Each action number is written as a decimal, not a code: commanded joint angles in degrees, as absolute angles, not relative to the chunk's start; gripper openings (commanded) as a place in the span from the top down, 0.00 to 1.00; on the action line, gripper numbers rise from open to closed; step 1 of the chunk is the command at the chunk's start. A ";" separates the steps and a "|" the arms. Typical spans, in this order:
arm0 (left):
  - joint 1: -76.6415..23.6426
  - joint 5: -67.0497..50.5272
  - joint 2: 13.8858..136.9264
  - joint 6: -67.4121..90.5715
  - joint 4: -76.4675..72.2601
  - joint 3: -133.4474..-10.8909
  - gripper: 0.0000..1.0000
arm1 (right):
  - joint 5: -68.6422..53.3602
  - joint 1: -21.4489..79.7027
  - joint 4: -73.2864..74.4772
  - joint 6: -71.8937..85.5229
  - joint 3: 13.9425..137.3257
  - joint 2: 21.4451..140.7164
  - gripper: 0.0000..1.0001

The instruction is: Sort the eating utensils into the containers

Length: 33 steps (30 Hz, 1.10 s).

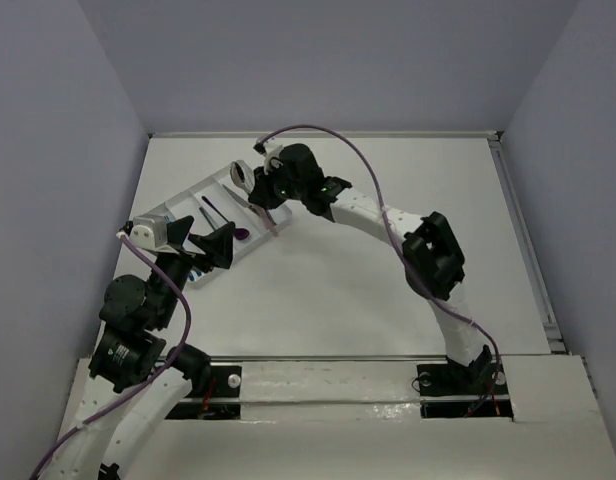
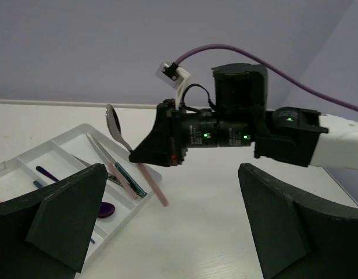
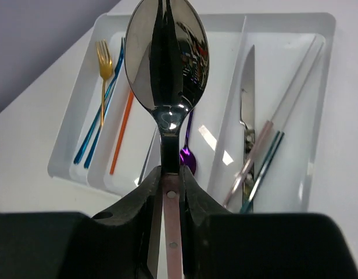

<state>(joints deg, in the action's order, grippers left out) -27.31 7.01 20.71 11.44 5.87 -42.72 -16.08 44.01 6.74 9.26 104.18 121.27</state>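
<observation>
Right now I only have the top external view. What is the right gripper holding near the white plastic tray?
Observer: The right gripper is shut on a silver spoon with a pale pink handle, pinched at the handle.
Operator: Which way does it hang?
Observer: In the left wrist view its bowl is uppermost and the handle slants down below the fingers.
Operator: Is any spoon already in the tray?
Observer: Yes. In the white plastic tray, a purple spoon lies in the compartment next to the one with the silver knife.
</observation>
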 commanded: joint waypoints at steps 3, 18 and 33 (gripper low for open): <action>-27.69 6.94 20.48 11.78 3.69 -43.24 0.01 | -16.10 46.05 -1.21 16.51 125.37 139.00 1.00; -27.16 6.94 20.48 11.78 3.60 -43.24 0.01 | -13.18 47.11 -2.99 19.68 132.36 149.41 1.00; -26.10 8.17 21.53 11.60 3.69 -42.98 0.01 | -9.85 48.78 -4.56 15.56 125.08 136.42 0.00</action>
